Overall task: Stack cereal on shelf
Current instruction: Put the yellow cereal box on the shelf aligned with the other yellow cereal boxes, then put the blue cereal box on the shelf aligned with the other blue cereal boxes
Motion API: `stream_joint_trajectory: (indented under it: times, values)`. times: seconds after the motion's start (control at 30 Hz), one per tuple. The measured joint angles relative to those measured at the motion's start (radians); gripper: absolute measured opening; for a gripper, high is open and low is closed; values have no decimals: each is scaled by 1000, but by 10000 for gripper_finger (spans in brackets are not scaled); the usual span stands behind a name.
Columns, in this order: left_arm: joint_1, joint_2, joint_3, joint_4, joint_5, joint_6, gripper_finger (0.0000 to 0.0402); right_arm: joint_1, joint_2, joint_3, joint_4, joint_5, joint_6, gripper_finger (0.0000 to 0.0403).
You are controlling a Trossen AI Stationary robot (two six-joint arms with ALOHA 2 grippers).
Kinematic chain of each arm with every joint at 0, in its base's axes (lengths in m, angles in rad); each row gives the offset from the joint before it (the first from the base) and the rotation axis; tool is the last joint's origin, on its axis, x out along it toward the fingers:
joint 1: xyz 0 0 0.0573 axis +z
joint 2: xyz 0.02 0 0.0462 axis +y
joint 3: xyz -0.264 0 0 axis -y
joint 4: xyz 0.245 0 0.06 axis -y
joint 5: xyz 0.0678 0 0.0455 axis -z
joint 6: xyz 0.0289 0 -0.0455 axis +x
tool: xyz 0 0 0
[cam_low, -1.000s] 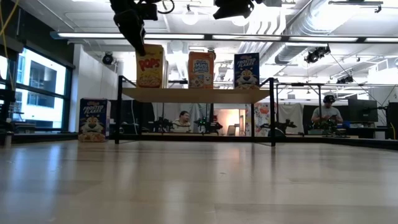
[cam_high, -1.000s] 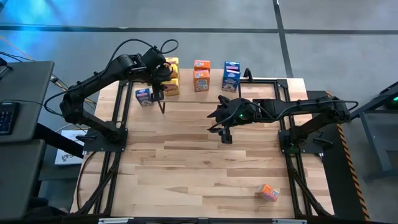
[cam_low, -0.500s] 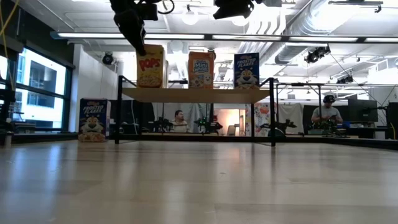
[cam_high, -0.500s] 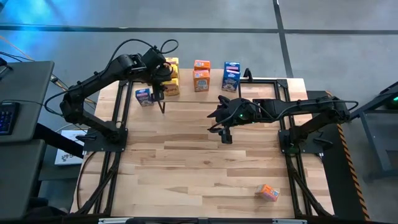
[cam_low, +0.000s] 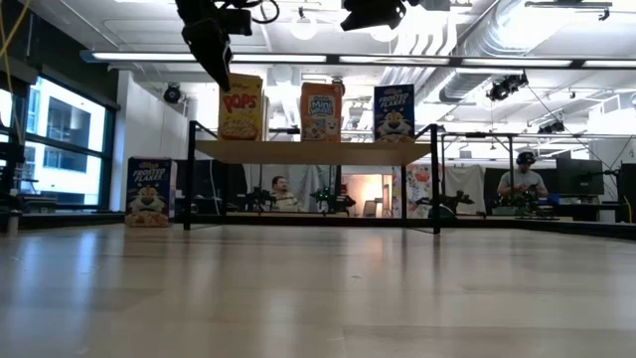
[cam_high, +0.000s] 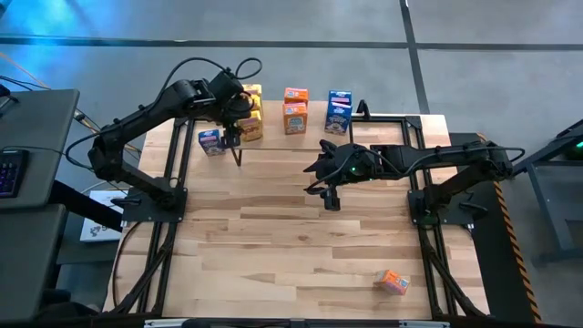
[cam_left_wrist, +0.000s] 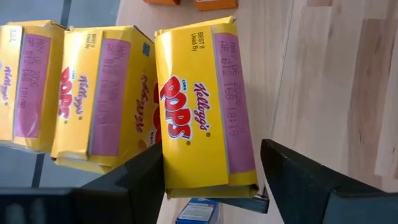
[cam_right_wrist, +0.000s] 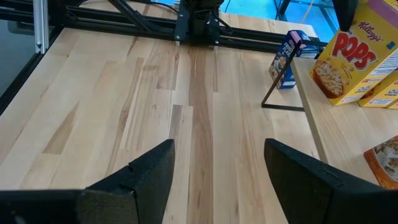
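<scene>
High view: pale wooden worktop (cam_high: 291, 237) between two dark arms; low wooden-topped shelf on thin black legs (cam_high: 273, 128) along far edge.
Left gripper (cam_high: 239, 114): over shelf's left end, fingers parted either side of a yellow Corn Pops cardboard box (cam_left_wrist: 202, 106), slight gaps visible in left wrist view; grip appears let go, box standing on shelf.
Right gripper (cam_high: 330, 196): hovering mid-worktop, jaws apart, empty.
On shelf: yellow boxes at left, orange Mini-Wheats boxes (cam_high: 294, 111) in middle, blue Frosted Flakes boxes (cam_high: 338, 111) at right.
Left to do: blue box on worktop (cam_high: 210, 141) by shelf's left leg; orange box (cam_high: 393, 281) near front right corner.
Progress: judged mostly done, two boxes remaining.
</scene>
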Motion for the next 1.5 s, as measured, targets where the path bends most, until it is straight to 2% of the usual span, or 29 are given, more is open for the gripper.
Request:
stream_joint_trajectory:
  times: [0.4, 0.67, 1.07, 1.5]
  values:
    - [0, -66, 0, 5, -33, -18, 242, 0, 0, 0, 0, 0, 0, 241]
    - [0, -116, 0, 3, -99, -64, 242, 0, 0, 0, 0, 0, 0, 241]
    - [-8, -224, -1, -161, -234, -141, 242, 0, 0, 0, 0, 0, 0, 241]
    - [105, -227, -213, -129, -249, -123, 242, 0, 0, 0, 0, 0, 0, 241]
